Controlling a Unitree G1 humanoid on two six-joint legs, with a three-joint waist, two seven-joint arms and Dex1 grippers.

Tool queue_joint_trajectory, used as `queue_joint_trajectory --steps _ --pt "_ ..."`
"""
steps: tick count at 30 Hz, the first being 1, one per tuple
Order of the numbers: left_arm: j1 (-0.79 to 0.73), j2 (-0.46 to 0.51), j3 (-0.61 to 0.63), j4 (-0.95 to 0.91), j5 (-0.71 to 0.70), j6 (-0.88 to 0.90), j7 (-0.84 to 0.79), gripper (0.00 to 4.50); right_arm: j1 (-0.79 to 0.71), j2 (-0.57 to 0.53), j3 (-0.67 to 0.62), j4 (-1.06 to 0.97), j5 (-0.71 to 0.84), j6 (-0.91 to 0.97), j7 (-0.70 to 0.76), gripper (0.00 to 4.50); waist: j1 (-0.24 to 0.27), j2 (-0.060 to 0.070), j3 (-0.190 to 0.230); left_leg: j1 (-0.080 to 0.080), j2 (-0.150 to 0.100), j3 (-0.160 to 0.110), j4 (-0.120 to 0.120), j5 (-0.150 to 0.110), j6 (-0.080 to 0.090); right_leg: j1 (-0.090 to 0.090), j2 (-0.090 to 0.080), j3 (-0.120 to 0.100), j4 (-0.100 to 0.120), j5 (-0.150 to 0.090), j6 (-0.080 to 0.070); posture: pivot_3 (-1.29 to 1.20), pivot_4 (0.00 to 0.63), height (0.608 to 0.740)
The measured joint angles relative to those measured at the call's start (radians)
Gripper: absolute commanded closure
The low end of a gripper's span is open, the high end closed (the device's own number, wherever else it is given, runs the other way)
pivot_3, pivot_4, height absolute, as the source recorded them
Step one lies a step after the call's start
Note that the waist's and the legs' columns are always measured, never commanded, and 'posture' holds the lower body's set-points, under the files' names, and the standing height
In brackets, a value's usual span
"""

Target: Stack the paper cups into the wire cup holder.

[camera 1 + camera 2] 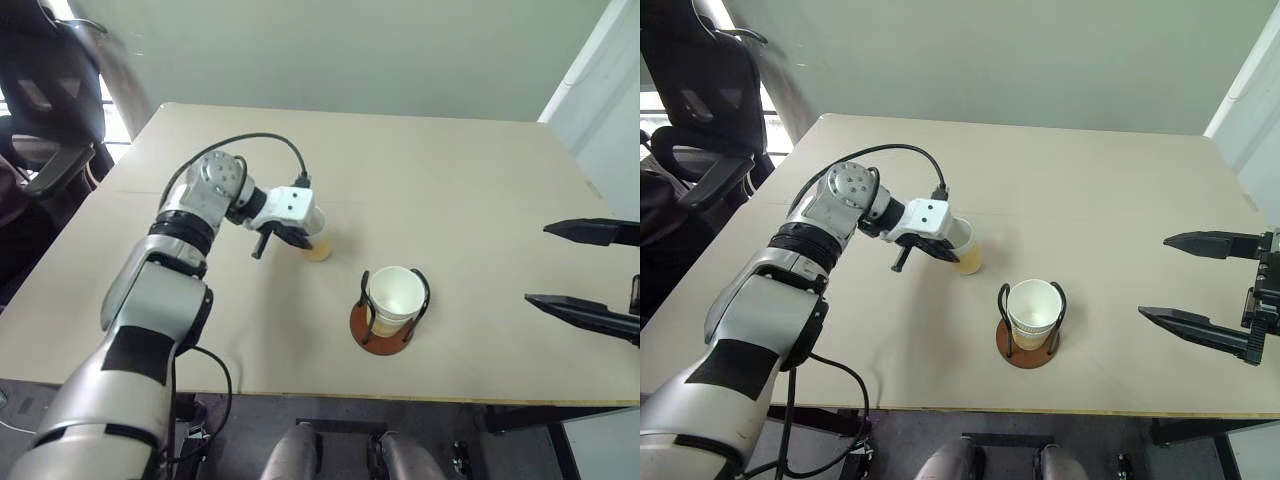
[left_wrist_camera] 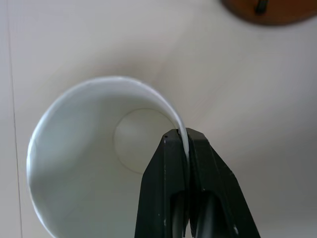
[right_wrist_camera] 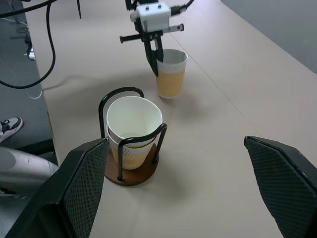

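On the left of the desk, the rim of a single paper cup is pinched between the closed fingers of the left gripper; the cup is seen upright on the desk surface. Just to its right, well apart from it, the wire cup holder is found with two nested cups seated inside its loops. At the far right, the right gripper is held above the desk with fingers spread wide and nothing between them.
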Motion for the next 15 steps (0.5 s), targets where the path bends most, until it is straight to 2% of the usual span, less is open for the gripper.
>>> queue_joint_trajectory --steps 4,6,9,12,15 --pt "-0.064 0.102 -0.080 -0.271 -0.306 0.195 -0.014 4.46 0.002 -0.002 -0.026 0.008 -0.011 0.000 0.015 0.00 0.000 -0.001 0.001 -0.003 0.000 0.000 0.000 0.001 -0.002 -0.002 0.000 0.000 -0.001 0.000 0.001 0.00 0.150 0.740" --pt "-0.140 0.199 -0.157 -0.478 -0.504 0.299 -0.014 4.46 0.002 -0.004 -0.031 0.016 -0.022 -0.002 0.027 0.00 -0.001 -0.001 0.000 -0.002 0.000 0.002 0.000 0.002 -0.003 -0.001 0.000 0.001 -0.002 0.000 0.001 0.00 0.150 0.740" --pt "-0.202 0.335 -0.293 -0.751 -0.748 0.343 -0.016 4.46 0.001 -0.015 -0.043 0.030 -0.041 -0.003 0.041 0.00 -0.002 0.004 -0.003 0.006 -0.002 0.010 -0.002 -0.002 -0.002 0.003 0.000 0.014 -0.001 -0.005 0.007 0.00 0.150 0.740" --pt "-0.208 0.387 -0.455 -0.898 -0.872 0.321 -0.016 4.46 0.003 -0.016 -0.058 0.035 -0.052 -0.003 0.049 0.00 -0.002 0.007 -0.003 0.009 -0.003 0.012 -0.001 -0.007 0.007 0.005 -0.001 0.018 0.000 -0.006 0.009 0.00 0.150 0.740" --pt "-0.226 0.395 -0.640 -0.950 -0.899 0.255 -0.016 4.46 0.005 -0.016 -0.065 0.026 -0.061 -0.001 0.049 0.00 -0.005 0.006 -0.001 0.008 -0.003 0.013 0.001 -0.007 0.008 0.004 -0.001 0.019 0.000 -0.005 0.008 0.00 0.150 0.740"
